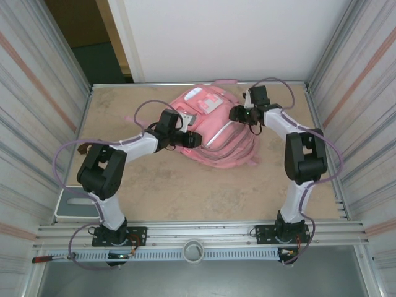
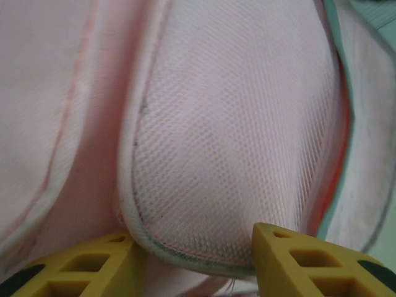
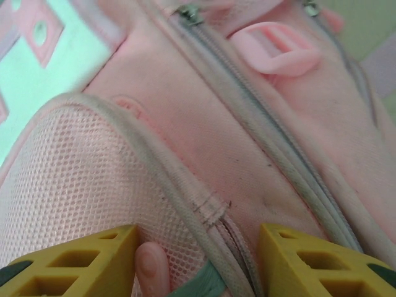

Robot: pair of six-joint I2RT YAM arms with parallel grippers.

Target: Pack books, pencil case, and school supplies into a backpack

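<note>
The pink backpack (image 1: pixel 218 133) lies at the back middle of the table, white patch (image 1: pixel 203 99) facing up. My left gripper (image 1: pixel 193 139) is at its left side, fingers part open around the bulging mesh side pocket (image 2: pixel 235 142), whose bound rim runs from one yellow finger to the other (image 2: pixel 195 247). My right gripper (image 1: pixel 238 114) is at the bag's upper right, its fingers (image 3: pixel 198 247) around a fold with the mesh pocket rim (image 3: pixel 80 173), a zip (image 3: pixel 260 124) and a small pink tab (image 3: pixel 151 266). The books, pencil case and school supplies are out of view.
Ribbed metal walls close in the table (image 1: pixel 185 185) on the left and right, with a white wall behind. A pale flat board (image 1: pixel 71 204) lies at the near left edge. A pink plastic buckle (image 3: pixel 278 49) sits on the bag above the zip.
</note>
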